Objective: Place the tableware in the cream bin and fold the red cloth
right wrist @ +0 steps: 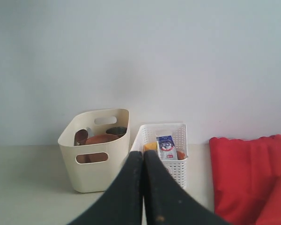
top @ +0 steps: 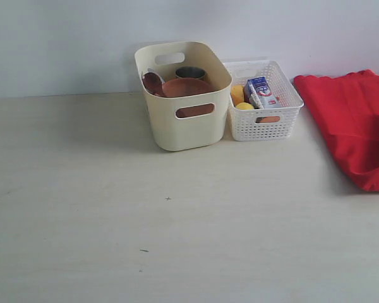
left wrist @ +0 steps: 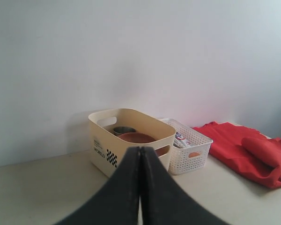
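The cream bin [top: 177,129] stands at the far middle of the table [top: 145,208], close to the wall. Inside it show the steel cup [top: 189,72] at the far side, the round wooden plate [top: 188,87] leaning across the middle, and the wooden spoon [top: 153,83] at the left end. Whatever else lies deeper in the bin is hidden by its wall. No tableware shows on the table, so I judge the first part of the task done.

Just right of the bin, side by side with it, is the white lattice basket [top: 265,126] holding the milk carton [top: 261,92] and other food, which is not the task's concern.

The red cloth [top: 354,120] lies at the far right, apart from the basket and running out of the exterior view. It looks doubled over, with a thick rolled ridge near its right side in the left wrist view. Whether that counts as a finished fold I cannot tell.

The step in hand is the cloth. Neither arm shows in the exterior view. The left gripper [left wrist: 139,152] and right gripper [right wrist: 143,155] both have their fingers pressed together, holding nothing, well back from everything. A further fold would call for opened fingers, a reach to the right, and a pinch on a free scalloped edge.
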Controlling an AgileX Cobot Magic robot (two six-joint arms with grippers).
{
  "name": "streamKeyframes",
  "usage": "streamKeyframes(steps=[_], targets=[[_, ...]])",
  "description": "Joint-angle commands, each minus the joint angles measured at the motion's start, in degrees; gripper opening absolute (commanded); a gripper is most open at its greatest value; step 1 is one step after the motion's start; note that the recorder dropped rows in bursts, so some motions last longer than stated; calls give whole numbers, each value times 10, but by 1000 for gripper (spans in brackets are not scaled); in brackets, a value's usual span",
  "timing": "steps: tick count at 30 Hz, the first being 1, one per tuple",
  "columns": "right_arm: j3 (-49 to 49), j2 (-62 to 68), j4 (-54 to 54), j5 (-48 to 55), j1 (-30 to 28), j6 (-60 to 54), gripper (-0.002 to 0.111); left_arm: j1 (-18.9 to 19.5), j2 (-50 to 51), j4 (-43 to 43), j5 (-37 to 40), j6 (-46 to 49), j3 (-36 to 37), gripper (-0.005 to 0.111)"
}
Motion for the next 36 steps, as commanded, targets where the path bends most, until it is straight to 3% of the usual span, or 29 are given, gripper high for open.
streamKeyframes(steps=[1, 6, 11, 26, 31, 36], targets=[[2, -2, 0, 2, 0, -2, 0, -3, -4, 0, -1, 0, 12, 0], [2, -2, 0, 2, 0, -1, 0, -2, -5, 2, 3, 0, 62, 0], [2, -2, 0, 2, 0, -2, 0, 26, -28, 33, 9, -1, 92, 0], [2, -2, 0, 3, 0, -2, 0, 195, -35, 60, 6, -2, 169, 0], [2, -2, 0, 3, 0, -2, 0, 214, -35, 60, 59, -2, 169, 0], [2, -2, 0, 3, 0, -2, 0, 214, -35, 60, 59, -2, 169, 0]])
